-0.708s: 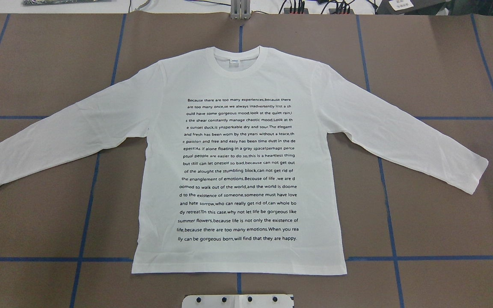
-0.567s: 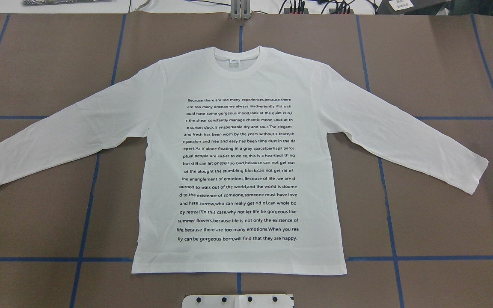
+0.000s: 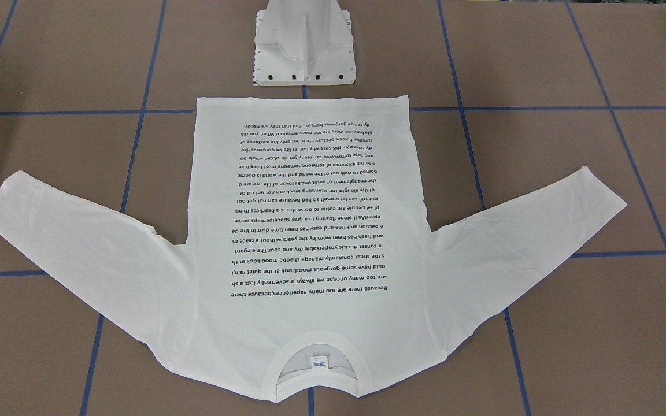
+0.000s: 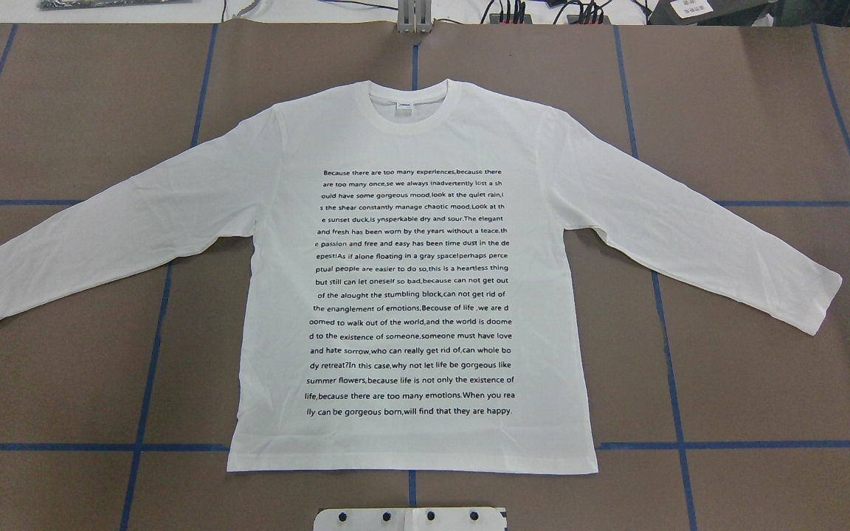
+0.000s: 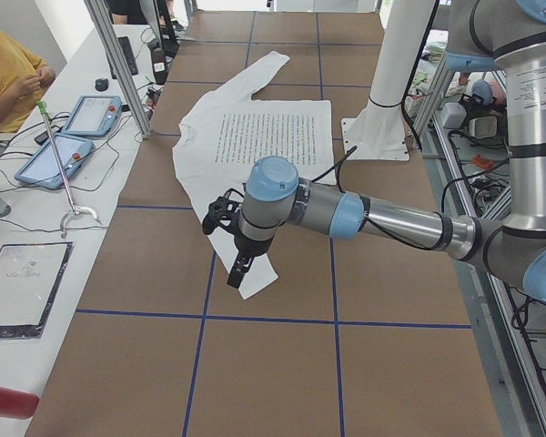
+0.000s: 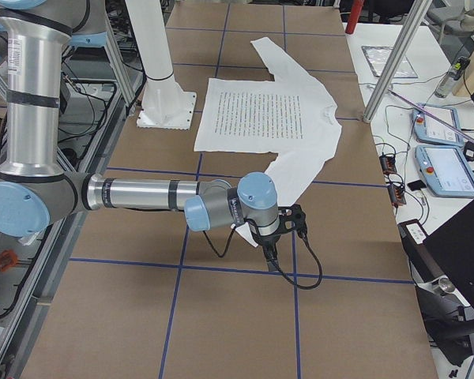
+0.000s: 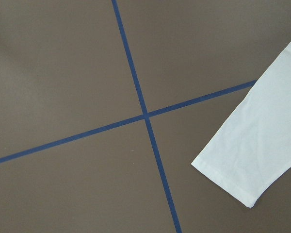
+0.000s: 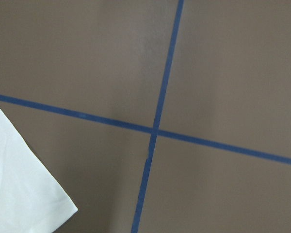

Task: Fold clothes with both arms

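Observation:
The white long-sleeved T-shirt point(image 4: 410, 147) lies flat and face up on the brown table, both sleeves spread out, collar at the far side. It also shows in the front view point(image 3: 310, 323). The left gripper point(image 5: 240, 267) hangs over the left sleeve's cuff point(image 7: 262, 145). The right gripper point(image 6: 268, 251) hangs over the right sleeve's cuff point(image 8: 19, 189). Both grippers show only in the side views, so I cannot tell whether they are open or shut. Neither arm shows in the overhead or front views.
The white metal pedestal point(image 3: 304, 52) stands at the table's near edge behind the shirt's hem. Blue tape lines point(image 4: 144, 369) grid the table. A person in yellow point(image 5: 5, 73) and tablets point(image 5: 73, 127) are at a side bench.

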`<action>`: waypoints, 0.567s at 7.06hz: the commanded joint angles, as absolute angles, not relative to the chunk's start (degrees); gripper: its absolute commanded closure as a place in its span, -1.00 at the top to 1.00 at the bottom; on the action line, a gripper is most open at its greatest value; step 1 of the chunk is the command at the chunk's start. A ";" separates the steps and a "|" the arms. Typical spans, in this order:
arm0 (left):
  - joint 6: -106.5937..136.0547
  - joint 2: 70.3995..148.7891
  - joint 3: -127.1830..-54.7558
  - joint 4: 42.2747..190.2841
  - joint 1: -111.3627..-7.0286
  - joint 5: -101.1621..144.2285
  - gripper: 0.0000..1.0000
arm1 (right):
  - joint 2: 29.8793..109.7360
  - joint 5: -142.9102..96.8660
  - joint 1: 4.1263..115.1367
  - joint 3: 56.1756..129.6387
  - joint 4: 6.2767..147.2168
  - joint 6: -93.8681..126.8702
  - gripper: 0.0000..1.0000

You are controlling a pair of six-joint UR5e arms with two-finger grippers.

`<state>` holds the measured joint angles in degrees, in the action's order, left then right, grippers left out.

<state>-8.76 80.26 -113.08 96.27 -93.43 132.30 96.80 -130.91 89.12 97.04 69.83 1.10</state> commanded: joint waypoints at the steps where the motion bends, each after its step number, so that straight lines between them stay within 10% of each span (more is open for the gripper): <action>1: -8.44 80.59 -113.12 103.25 -93.43 132.36 1.00 | 96.68 -130.34 89.12 94.41 60.83 3.41 1.00; 4: -8.44 80.42 -113.38 102.92 -93.43 132.45 1.00 | 97.47 -132.36 86.77 90.97 52.51 15.10 1.00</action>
